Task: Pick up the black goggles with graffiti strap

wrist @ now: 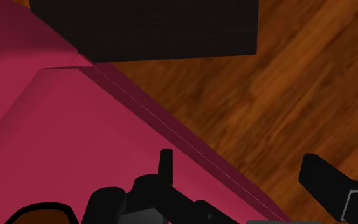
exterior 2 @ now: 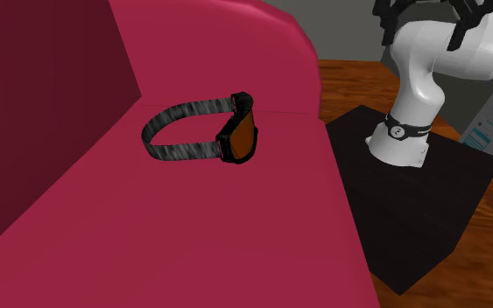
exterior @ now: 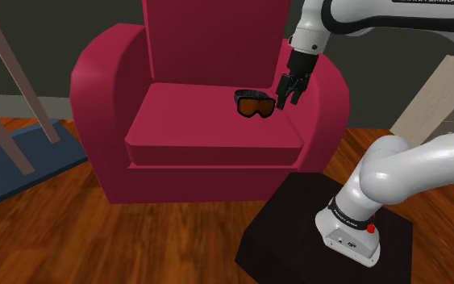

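**Approach step: hand beside the goggles, not yet over them**

I read this as the approach, with the grasp not begun; the black goggles [exterior: 256, 105] lie on the seat cushion of the crimson armchair [exterior: 193, 121], toward the far right of the seat in the shoulder view, near the chair's right armrest; their orange lens faces the front of the seat, and the grey-patterned strap [exterior 2: 183, 131] loops out behind it, flat on the cushion.

The hand [exterior: 289, 95] hovers just beside the goggles on the shoulder view's right, above the cushion and apart from them; it is released, its two black fingers [wrist: 323, 184] standing well apart with nothing between them; in the wrist view the lens rim sits off to one side of the fingers, not in the gap.

My next move, as I judge it, calls for a short shift across toward the goggles so the frame lies between the fingers, then a descent and a closing; the soft cushion may give, so I would go down gently.
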Available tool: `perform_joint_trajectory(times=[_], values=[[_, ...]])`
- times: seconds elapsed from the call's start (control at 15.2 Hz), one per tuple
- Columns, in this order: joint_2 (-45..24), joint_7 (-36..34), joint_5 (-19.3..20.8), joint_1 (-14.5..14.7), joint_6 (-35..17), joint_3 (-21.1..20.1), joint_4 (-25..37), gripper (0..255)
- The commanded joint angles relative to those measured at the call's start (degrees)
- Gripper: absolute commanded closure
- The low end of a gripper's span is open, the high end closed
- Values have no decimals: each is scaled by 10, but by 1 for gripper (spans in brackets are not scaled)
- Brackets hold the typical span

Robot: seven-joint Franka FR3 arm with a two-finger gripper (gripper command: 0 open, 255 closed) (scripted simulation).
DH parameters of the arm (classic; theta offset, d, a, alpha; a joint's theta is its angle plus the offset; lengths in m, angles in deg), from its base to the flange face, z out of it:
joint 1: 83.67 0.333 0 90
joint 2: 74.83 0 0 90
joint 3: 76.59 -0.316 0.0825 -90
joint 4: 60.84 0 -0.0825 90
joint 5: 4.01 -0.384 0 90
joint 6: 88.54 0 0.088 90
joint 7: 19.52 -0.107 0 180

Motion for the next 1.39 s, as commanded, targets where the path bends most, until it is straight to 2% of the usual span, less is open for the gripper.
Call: perform_joint_trajectory(times=[0.0,0.66,1.32], values=[[0,0,0,0,0,0,0,0],[-252,13,32,-26,-45,30,155,0],[-499,22,45,-51,-19,58,378,0]])
